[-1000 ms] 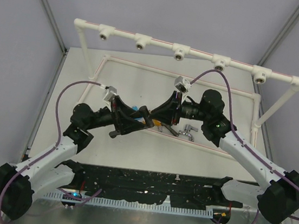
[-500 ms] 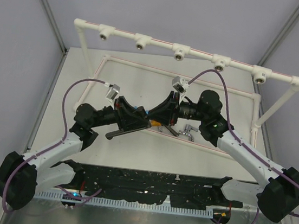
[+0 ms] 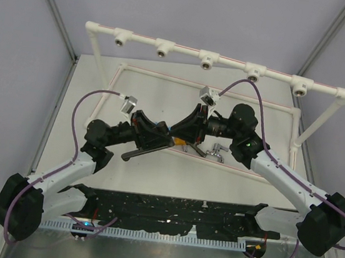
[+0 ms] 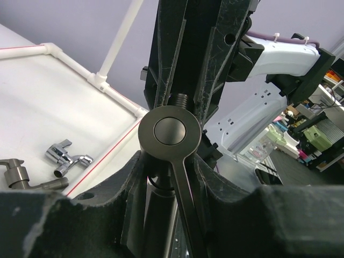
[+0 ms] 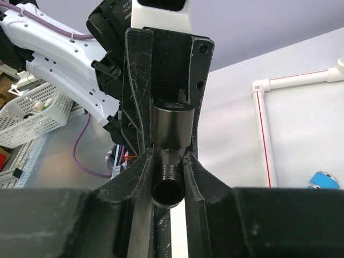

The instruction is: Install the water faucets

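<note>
The large dark-grey faucet (image 3: pixel 136 154) hangs above the table between both grippers, its long straight arm pointing down-left. My left gripper (image 3: pixel 161 137) is shut on its body just below the round cap (image 4: pixel 169 131). My right gripper (image 3: pixel 181 132) is shut on its threaded inlet (image 5: pixel 167 180). The two grippers meet nose to nose. On the table below lie the chrome faucet (image 4: pixel 67 156), the small dark metal faucet (image 4: pixel 16 174) and the blue faucet (image 5: pixel 325 180). A bit of the orange faucet (image 3: pixel 175 142) shows under the grippers.
The white pipe frame's top rail (image 3: pixel 231 64) with several brass-lined sockets spans the back, on posts at both ends. Its base frame (image 3: pixel 166 76) lies on the table around the loose faucets. Grey walls stand left and right. A black rack lies at the near edge.
The left arm's wrist has shifted slightly up and right toward the right gripper. The large faucet and the right arm have barely moved.
</note>
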